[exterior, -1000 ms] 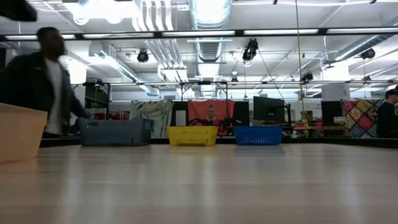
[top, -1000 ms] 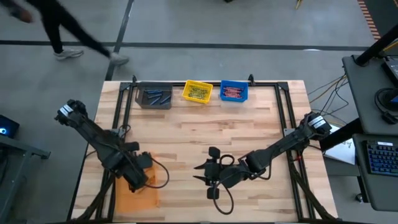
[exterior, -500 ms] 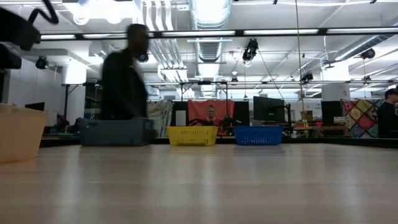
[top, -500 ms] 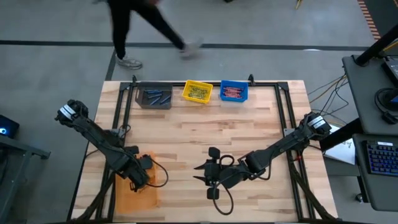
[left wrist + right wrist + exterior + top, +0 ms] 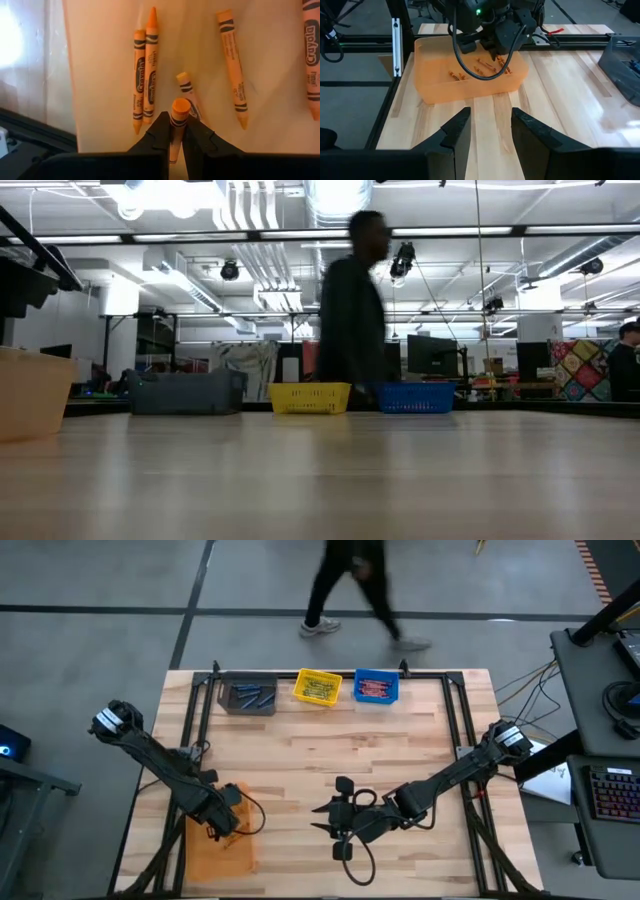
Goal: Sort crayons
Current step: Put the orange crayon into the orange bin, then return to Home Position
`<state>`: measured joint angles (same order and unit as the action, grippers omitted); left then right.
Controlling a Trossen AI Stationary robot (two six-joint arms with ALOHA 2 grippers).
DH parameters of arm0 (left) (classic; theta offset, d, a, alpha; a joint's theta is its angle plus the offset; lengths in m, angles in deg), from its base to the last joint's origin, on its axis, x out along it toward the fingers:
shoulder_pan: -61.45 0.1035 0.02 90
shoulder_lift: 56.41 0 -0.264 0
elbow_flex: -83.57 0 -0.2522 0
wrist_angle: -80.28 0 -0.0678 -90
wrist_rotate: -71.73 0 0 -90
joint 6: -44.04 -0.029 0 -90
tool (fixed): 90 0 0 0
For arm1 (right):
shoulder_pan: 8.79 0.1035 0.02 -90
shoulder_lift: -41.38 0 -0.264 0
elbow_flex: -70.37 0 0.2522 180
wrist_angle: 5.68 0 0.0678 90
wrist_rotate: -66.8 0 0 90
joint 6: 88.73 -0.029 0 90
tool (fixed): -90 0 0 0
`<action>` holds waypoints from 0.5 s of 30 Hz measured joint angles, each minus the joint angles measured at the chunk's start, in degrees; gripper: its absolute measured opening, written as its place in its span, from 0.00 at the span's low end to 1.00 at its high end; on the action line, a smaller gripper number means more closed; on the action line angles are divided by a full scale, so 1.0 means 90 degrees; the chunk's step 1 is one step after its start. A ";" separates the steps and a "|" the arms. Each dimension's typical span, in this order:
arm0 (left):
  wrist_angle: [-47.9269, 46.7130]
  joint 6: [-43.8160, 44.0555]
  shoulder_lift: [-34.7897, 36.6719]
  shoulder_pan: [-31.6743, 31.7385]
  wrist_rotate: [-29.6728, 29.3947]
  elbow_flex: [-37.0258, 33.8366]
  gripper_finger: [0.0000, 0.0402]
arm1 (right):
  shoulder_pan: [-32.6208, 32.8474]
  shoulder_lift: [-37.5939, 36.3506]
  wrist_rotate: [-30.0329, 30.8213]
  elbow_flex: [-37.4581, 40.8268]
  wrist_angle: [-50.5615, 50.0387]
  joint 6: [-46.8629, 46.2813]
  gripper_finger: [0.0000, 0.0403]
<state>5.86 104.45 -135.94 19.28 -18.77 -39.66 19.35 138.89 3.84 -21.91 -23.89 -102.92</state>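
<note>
My left gripper [image 5: 228, 823] reaches down into the orange bin [image 5: 215, 852] at the table's near left and is shut on an orange crayon [image 5: 179, 111]. Several more orange crayons [image 5: 145, 75] lie flat on the bin's floor. My right gripper [image 5: 322, 818] is open and empty above the table's near middle, its fingers pointing at the orange bin [image 5: 470, 75]. At the far edge, a grey bin [image 5: 248, 696] holds blue crayons, a yellow bin [image 5: 318, 688] holds yellow-green ones, and a blue bin [image 5: 375, 688] holds red ones. My left gripper pinches the orange crayon between its two fingers, coming from above and pointing down into the bin. The crayon lies along the fingers, and its flat end [image 5: 180, 106] sticks out past the fingertips. Whether that end touches the bin's floor, I cannot tell.
Black frame rails [image 5: 200, 710] run along the table's left, right and far sides. Bare wood [image 5: 330, 750] lies between the far bins and the grippers. A person [image 5: 355, 585] walks on the floor beyond the far edge.
My left gripper has moved down into the orange bin, and its arm has come lower into the low view. The person beyond the table has walked from left to right.
</note>
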 joint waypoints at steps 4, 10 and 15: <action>0.0139 0.0016 0.0000 0.0000 -0.0056 -0.0073 0.05 | 0.0000 0.0000 -0.0001 0.0000 -0.0002 -0.0027 0.32; 0.0157 0.0016 0.0000 0.0000 -0.0197 -0.0087 0.14 | 0.0000 0.0002 -0.0002 0.0000 -0.0002 -0.0039 0.32; 0.0137 0.0016 0.0000 0.0000 -0.0200 -0.0066 0.18 | 0.0000 0.0002 -0.0002 0.0000 -0.0002 -0.0030 0.32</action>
<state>7.09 104.59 -135.94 19.28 -20.57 -40.25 19.35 138.92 3.82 -21.91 -23.91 -103.19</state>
